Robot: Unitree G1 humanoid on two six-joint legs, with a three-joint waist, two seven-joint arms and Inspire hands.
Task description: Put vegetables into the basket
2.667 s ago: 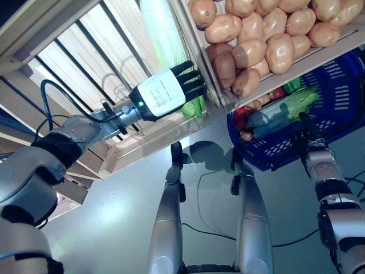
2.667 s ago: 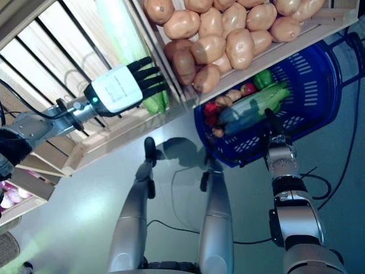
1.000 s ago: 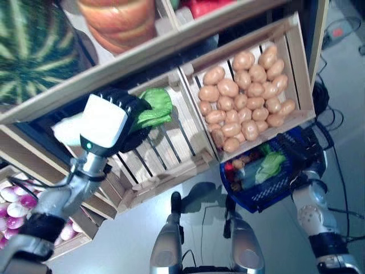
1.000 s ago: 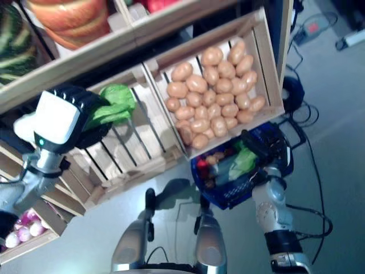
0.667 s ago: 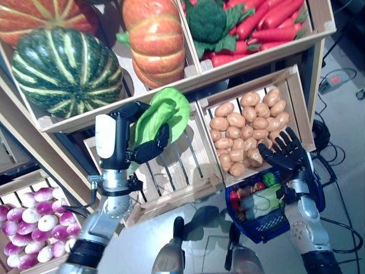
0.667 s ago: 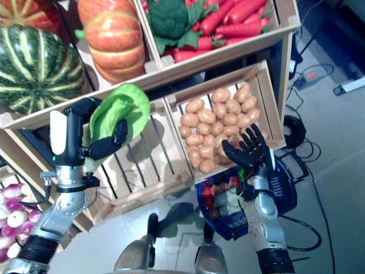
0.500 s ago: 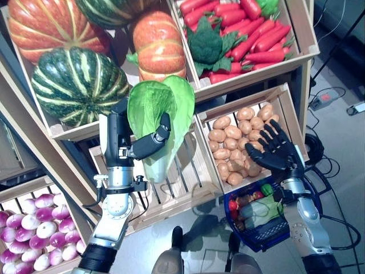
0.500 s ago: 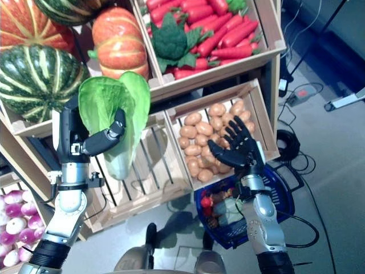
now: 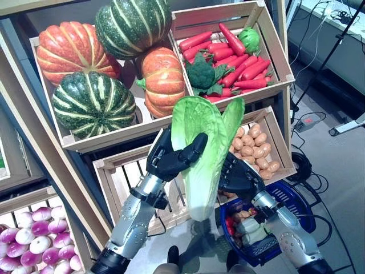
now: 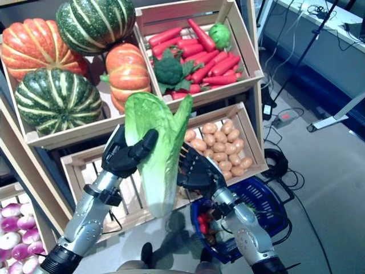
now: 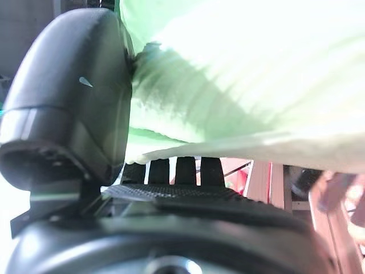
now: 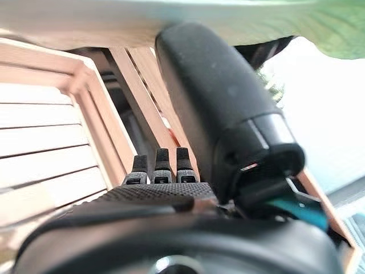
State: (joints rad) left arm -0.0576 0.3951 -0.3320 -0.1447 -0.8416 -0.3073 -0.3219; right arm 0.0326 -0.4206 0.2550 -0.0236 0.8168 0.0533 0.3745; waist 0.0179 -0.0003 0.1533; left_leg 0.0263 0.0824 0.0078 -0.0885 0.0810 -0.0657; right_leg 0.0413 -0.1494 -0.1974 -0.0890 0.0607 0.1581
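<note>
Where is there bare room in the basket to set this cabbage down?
The blue basket's far side, toward its outer rim, is bare. Its near side is crowded with vegetables. The left hand holds the cabbage above it; the right hand is alongside.

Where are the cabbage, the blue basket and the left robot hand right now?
cabbage (image 9: 201,148), left eye view, middle of the leafy body.
blue basket (image 9: 293,197), left eye view, far rim.
left robot hand (image 9: 168,160), left eye view, palm, fingers curled round the cabbage.
</note>
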